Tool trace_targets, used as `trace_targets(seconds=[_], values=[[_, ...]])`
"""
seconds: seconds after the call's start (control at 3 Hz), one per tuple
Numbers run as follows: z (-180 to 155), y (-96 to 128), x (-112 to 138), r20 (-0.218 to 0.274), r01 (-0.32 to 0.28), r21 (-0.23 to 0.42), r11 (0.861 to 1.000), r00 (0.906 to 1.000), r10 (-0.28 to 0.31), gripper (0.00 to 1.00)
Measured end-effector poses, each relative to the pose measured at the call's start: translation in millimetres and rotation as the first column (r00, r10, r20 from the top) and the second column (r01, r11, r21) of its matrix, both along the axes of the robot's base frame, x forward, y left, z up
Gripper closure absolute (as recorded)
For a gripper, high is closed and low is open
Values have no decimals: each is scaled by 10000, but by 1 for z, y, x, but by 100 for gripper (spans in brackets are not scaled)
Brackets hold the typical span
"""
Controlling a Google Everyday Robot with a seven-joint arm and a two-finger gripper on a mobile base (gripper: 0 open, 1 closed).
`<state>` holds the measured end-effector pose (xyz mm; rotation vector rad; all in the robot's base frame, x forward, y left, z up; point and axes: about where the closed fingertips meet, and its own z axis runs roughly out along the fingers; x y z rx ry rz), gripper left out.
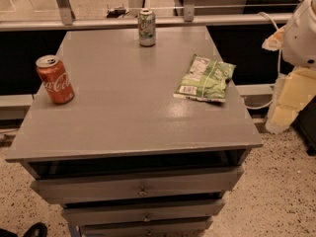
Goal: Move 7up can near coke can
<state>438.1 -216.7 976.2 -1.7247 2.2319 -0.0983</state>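
Note:
The 7up can is silver-white with green markings. It stands upright at the far edge of the grey table top, near the middle. The coke can is red-orange with white script. It stands upright near the table's left edge, well apart from the 7up can. My gripper hangs at the right edge of the view, beyond the table's right side, below the white arm housing. It is away from both cans and touches nothing on the table.
A green snack bag lies flat on the right part of the table. The table is a cabinet with drawers at the front. A rail runs behind the far edge. Speckled floor lies around it.

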Motion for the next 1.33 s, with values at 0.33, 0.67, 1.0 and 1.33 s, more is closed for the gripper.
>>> trace_targets(seconds=[0.33,0.67,1.0,1.33], values=[[0,0,0,2,0,0,10000,10000,0,0],[-4,5,4,84,-117,311,9994,9999,115,0],[-14,19,26,303,-209,1018,9946,9994,179,0],[-21,37,63,768,-356,1892,9813,9968,214,0]])
